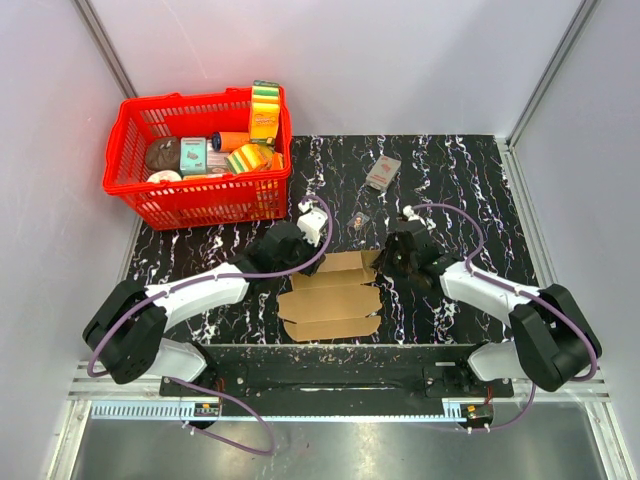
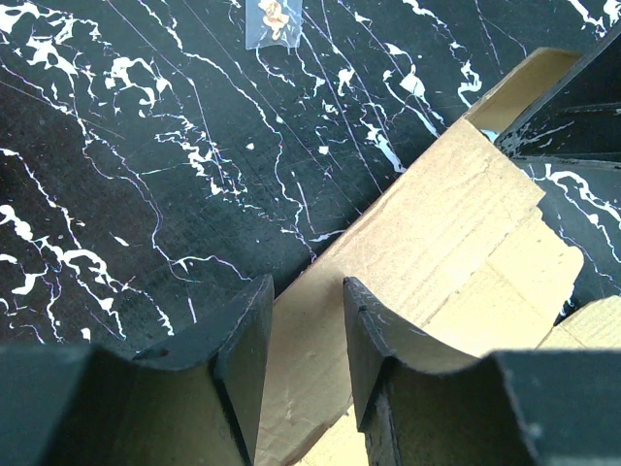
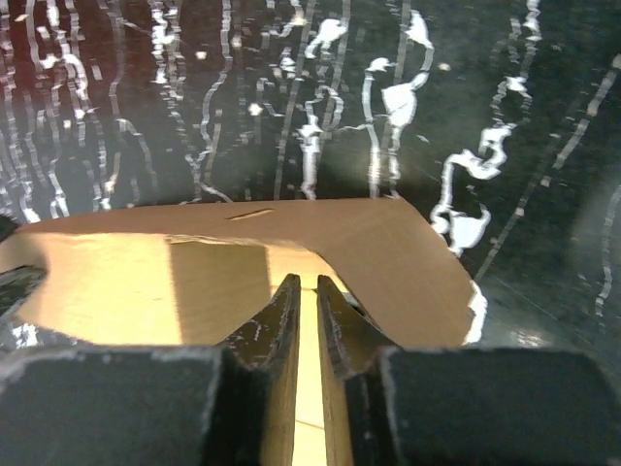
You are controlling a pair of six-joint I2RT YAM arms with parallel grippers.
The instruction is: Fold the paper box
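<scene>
Left pincer (image 2: 306,286) stands partly spread over the far-left edge of the paper box (image 1: 330,300), with cardboard showing in the gap between its fingers. Right pincer (image 3: 308,282) is almost pressed together at a raised flap on the box's far-right corner; whether it pinches the flap cannot be told. The brown sheet lies on the black marbled tabletop (image 1: 450,180), between both arms.

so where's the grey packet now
Top view: the grey packet lies toward the far edge, right of the red basket, beyond the right tool.
</scene>
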